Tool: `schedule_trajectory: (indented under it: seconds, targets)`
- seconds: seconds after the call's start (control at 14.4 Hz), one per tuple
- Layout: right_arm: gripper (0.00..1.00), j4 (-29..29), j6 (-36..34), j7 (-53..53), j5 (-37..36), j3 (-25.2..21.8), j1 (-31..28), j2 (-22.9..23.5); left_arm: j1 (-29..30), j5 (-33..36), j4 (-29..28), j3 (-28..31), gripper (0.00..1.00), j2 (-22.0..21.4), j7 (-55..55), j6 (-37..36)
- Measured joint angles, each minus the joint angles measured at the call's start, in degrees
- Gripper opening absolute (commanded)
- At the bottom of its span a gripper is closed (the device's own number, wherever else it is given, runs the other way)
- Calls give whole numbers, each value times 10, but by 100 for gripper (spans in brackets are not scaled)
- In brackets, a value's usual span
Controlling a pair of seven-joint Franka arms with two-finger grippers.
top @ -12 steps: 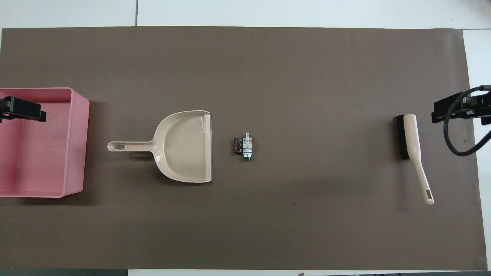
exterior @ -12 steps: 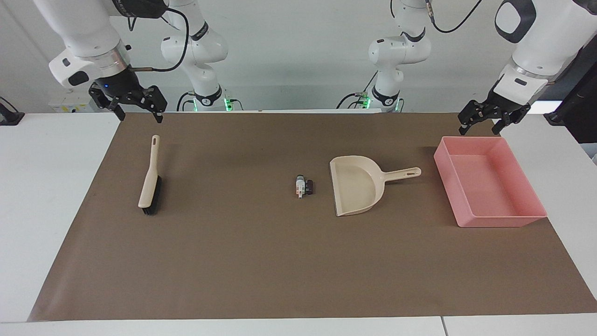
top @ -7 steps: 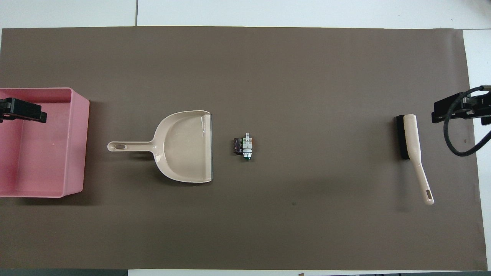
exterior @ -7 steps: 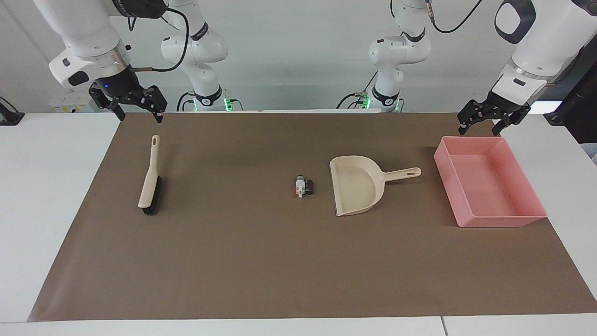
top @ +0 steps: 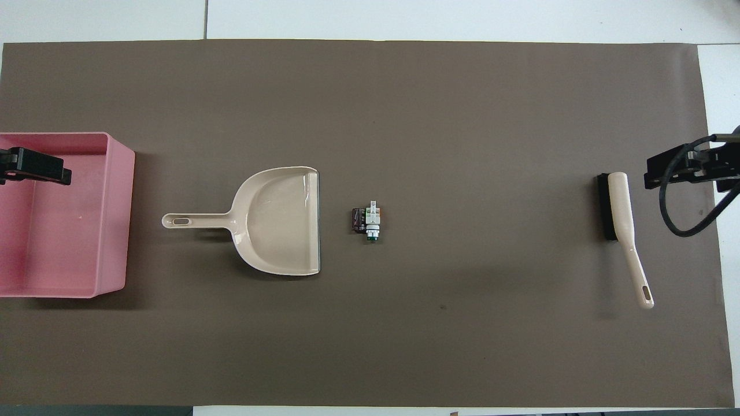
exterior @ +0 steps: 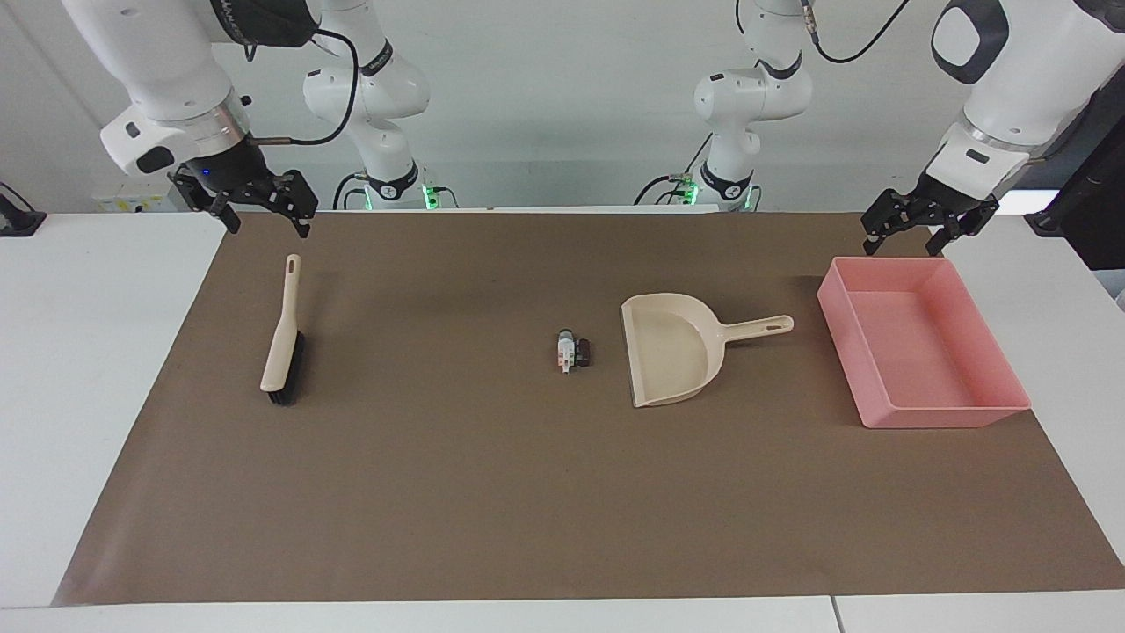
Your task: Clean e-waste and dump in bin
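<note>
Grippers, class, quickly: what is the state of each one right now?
Left gripper: open, holding nothing, over the bin.
Right gripper: open, holding nothing, over the brush handle.

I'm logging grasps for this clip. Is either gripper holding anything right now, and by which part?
Nothing is held. The right gripper hangs open over the mat's edge near the brush; the left gripper hangs open by the bin.

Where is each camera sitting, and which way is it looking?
Facing view: high across the table, looking at the robots; both arms, right claw above the brush, left claw by the bin.
Overhead view: above the robots' end, looking steeply down; only the claws show at the edges.
Both share the dustpan, e-waste, mat.
</note>
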Motion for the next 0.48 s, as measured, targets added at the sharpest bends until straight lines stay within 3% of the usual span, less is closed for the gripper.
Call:
schedule_trajectory:
  seconds: [0.28,0.48]
  targets:
    - [99,-191,145,-39,0,-4,-48,-60,-1,0,0,-2,99,0,1,1]
    - [99,-303,189,-95,0,-5,-81,-94,-2,0,0,-4,99,0,27,4]
